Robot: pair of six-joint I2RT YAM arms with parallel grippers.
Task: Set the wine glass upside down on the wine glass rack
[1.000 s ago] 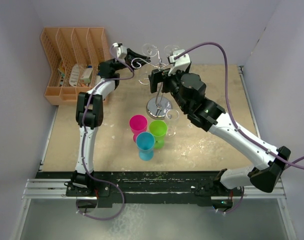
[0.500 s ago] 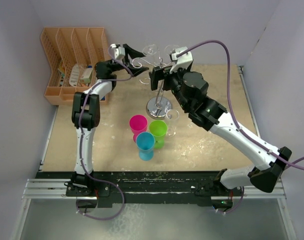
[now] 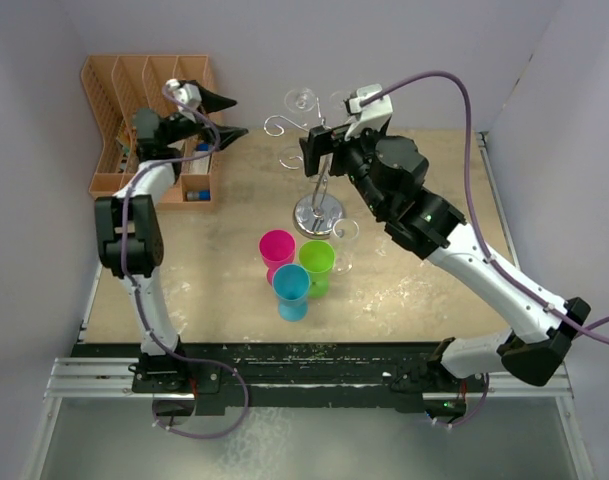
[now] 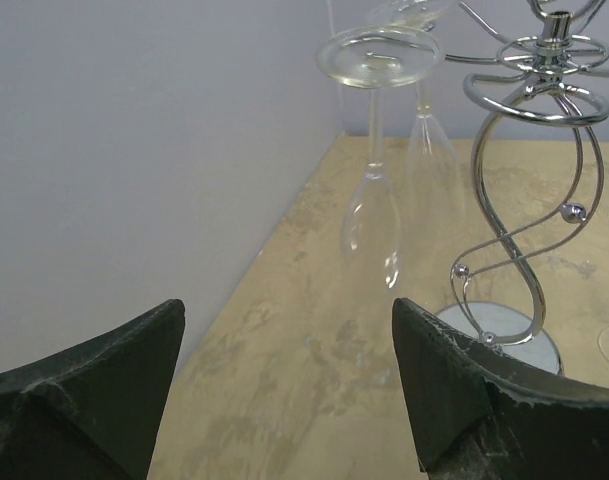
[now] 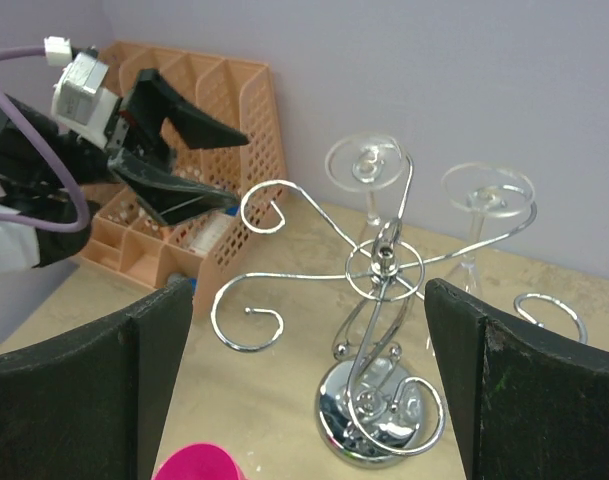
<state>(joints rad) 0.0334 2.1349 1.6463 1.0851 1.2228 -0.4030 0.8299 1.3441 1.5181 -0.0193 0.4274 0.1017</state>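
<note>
The chrome wine glass rack point(image 3: 318, 213) stands mid-table, its post and round base also in the left wrist view point(image 4: 524, 240) and right wrist view point(image 5: 382, 268). Two wine glasses hang upside down from its far arms: one point(image 3: 302, 99) point(image 4: 374, 215) point(image 5: 368, 165) on the left, another point(image 3: 344, 99) point(image 5: 487, 195) on the right. My left gripper point(image 3: 239, 117) point(image 4: 286, 310) is open and holds nothing, well left of the rack, near the organiser. My right gripper point(image 3: 324, 157) point(image 5: 306, 300) hovers open above the rack, touching nothing.
An orange slotted organiser point(image 3: 149, 90) with small items stands at the back left, just beside my left arm. Pink point(image 3: 277, 245), green point(image 3: 317, 258) and blue point(image 3: 292, 285) cups cluster in front of the rack. Another clear glass point(image 3: 346, 240) stands upright beside the green cup.
My left gripper has gone from shut to open and has drawn back to the left, away from the rack arms toward the organiser. The right arm has hardly moved.
</note>
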